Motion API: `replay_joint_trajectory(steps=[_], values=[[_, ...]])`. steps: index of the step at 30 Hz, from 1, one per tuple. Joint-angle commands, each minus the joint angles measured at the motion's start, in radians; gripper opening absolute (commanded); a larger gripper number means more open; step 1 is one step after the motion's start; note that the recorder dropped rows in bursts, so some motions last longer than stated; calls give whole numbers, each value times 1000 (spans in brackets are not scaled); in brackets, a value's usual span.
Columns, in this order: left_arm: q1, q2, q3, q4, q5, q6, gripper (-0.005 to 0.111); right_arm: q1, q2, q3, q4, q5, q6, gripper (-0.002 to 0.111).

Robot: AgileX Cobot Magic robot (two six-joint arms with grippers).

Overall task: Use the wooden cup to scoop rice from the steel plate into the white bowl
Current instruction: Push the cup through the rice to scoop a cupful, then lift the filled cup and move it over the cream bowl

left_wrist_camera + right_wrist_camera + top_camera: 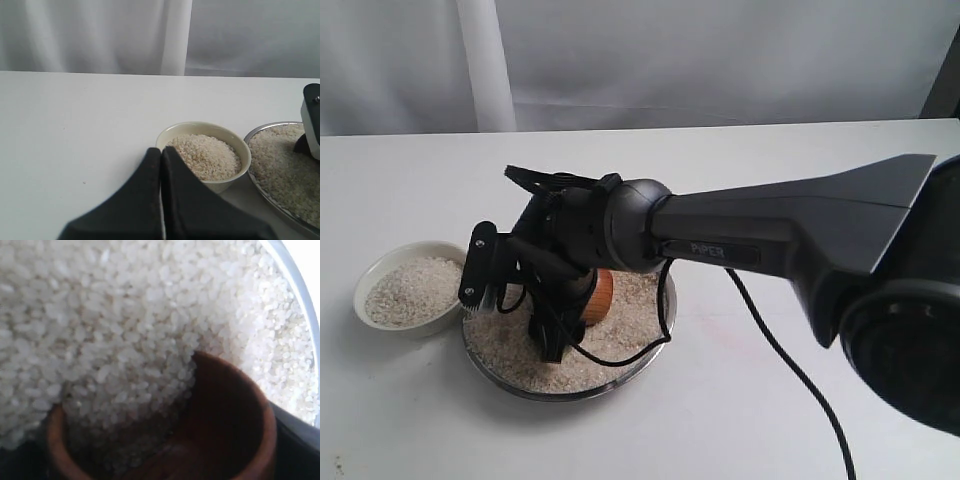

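The steel plate (665,322) sits at table centre, filled with rice (510,345). My right gripper (582,290) reaches down into it, shut on the wooden cup (601,294), which is tipped with its mouth dug into the grains. In the right wrist view the wooden cup (235,415) is half full of rice (110,325), with the steel plate's rim (300,285) at the edge. The white bowl (372,280) stands left of the plate, heaped with rice. In the left wrist view my left gripper (161,152) is shut and empty, just short of the white bowl (220,131); the steel plate (260,131) lies to the bowl's right.
The right arm's black body (790,230) stretches across the table's right half, its cable (790,370) trailing over the tabletop. A white curtain (640,60) backs the table. Bare white table (75,125) lies left of the bowl.
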Motion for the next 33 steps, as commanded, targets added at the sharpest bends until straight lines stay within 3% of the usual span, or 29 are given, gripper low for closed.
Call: replay_joint_trajectory(steps=[1, 20, 26, 33], values=[[-3, -2, -8, -5, -10, -2, 0, -4, -7, 3, 51, -33, 5, 0], [-3, -2, -8, -5, -10, -2, 0, -26, -25, 10, 213, -105, -25, 0], [-3, -2, -8, -5, -10, -2, 0, -50, -109, 167, 254, -277, -27, 0], [-3, -2, -8, -5, -10, -2, 0, -70, -234, 390, 330, -617, -27, 0]])
